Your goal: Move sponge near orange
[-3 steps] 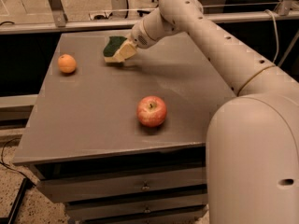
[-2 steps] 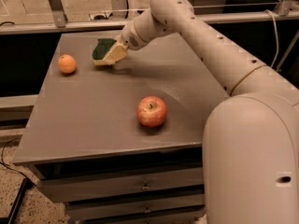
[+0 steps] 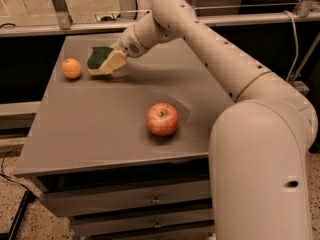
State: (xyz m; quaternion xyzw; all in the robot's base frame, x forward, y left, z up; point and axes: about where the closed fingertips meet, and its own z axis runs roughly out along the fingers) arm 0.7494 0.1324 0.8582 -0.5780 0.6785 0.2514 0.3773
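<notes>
Toward the ten o'clock corner of the flat grey tabletop [image 3: 100, 129] sits a small, round, bright-skinned orange [image 3: 71, 68], alone on the surface. Just beside it, at its three o'clock, a small rectangular sponge [image 3: 99, 58] with a dark green scrub top over a pale yellow base is tilted, its green face turned up and toward the orange. The two lie close but apart, with a narrow strip of grey between them. The pale two-finger tool [image 3: 109, 66] pinches the sponge from its two o'clock side, low over the tabletop; whether the sponge's lower edge touches the surface cannot be told. A thick cream-white robot arm [image 3: 215, 49] reaches to the tool from the five o'clock corner. A larger red-and-yellow apple [image 3: 162, 119] stands near the four o'clock part of the tabletop, well apart from both sponge and orange. Grey drawers [image 3: 155, 199] sit beneath the near edge.
</notes>
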